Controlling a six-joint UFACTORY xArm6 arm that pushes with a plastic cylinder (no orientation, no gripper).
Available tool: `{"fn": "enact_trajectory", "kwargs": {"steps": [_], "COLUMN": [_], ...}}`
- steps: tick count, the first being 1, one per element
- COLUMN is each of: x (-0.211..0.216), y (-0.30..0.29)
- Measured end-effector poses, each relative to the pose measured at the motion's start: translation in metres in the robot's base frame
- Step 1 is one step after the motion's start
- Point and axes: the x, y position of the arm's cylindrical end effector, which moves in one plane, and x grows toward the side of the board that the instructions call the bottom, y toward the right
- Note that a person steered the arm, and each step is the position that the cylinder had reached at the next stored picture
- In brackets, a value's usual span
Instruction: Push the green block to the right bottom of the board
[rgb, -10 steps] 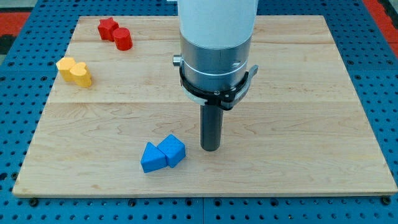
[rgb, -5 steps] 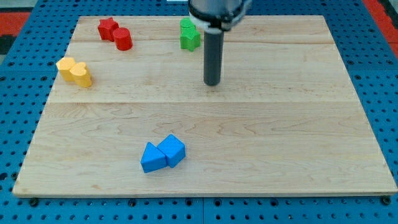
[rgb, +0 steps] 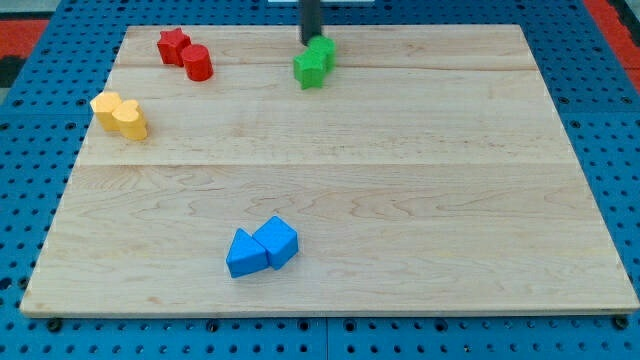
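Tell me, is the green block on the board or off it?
On it. The green block rests on the board near the view's top edge, with my tip just above it in the view.

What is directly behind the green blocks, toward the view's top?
My tip stands just behind the green blocks, at their top-left edge. Whether it touches them cannot be told.

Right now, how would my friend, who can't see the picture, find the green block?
Start at the wooden board and go to its top edge, a bit left of the middle. The green block sits there, next to another green one, with my tip at its upper side. They are the only green things; the red pair lies farther left, the yellow and blue pairs lower down.
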Motion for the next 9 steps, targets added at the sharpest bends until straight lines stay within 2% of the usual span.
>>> {"fn": "enact_trajectory", "kwargs": {"steps": [1,2,3,4,5,6,7,8,9], "x": [0.054,0.002,0.044,0.134,0.138,0.131,0.149,0.2,0.236], "y": [-0.024,-0.007,0.027,0.027,0.05,0.005,0.064,0.112,0.132]}}
